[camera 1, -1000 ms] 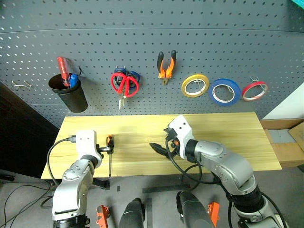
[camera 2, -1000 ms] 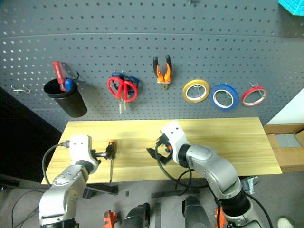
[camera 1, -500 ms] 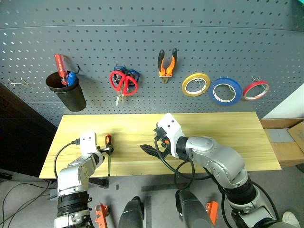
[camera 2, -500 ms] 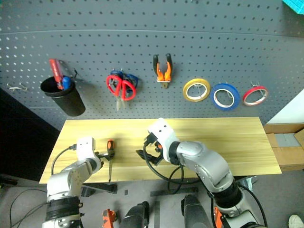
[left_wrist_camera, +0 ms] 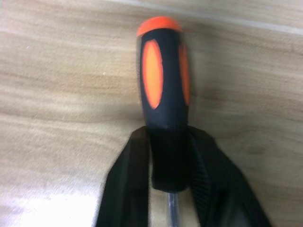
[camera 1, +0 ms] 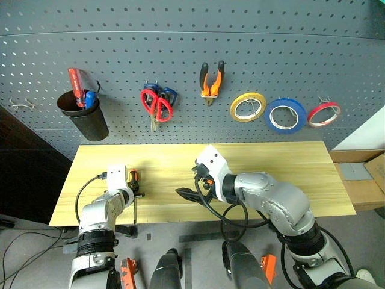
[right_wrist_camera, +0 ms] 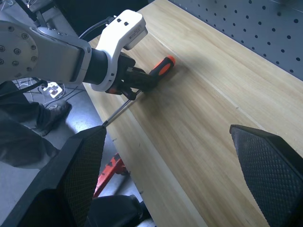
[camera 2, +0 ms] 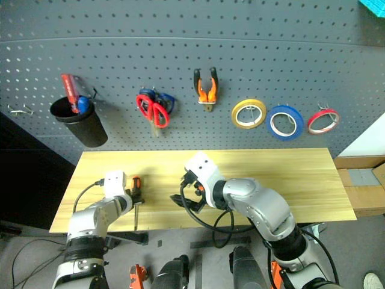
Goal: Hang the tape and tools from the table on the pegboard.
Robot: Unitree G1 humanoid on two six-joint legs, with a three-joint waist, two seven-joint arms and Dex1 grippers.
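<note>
The screwdriver [camera 1: 136, 179] with an orange-and-black handle [left_wrist_camera: 163, 90] lies on the table [camera 1: 271, 168] near its front left edge, shaft pointing off the front. My left gripper [camera 1: 133, 189] is shut on the black neck of the handle, a finger pressed on each side [left_wrist_camera: 128, 189]. My right gripper [camera 1: 189, 194] hovers open over the table's middle, its fingers [right_wrist_camera: 85, 175] wide apart and empty. On the pegboard [camera 1: 180, 48] hang the blue tape [camera 1: 284, 115], the pliers [camera 1: 211, 81] and the red scissors [camera 1: 157, 105].
A black cup [camera 1: 84, 120] holding red and blue handled tools hangs at the pegboard's left, with a bare hook [camera 1: 21, 106] beside it. A yellow tape ring [camera 1: 247, 108] and a red tape ring [camera 1: 323, 114] flank the blue one. Cardboard boxes [camera 1: 367, 180] stand right of the table.
My left gripper has sunk onto the screwdriver and closed on its handle. The camera has barely moved. The right gripper stays open, about where it was.
</note>
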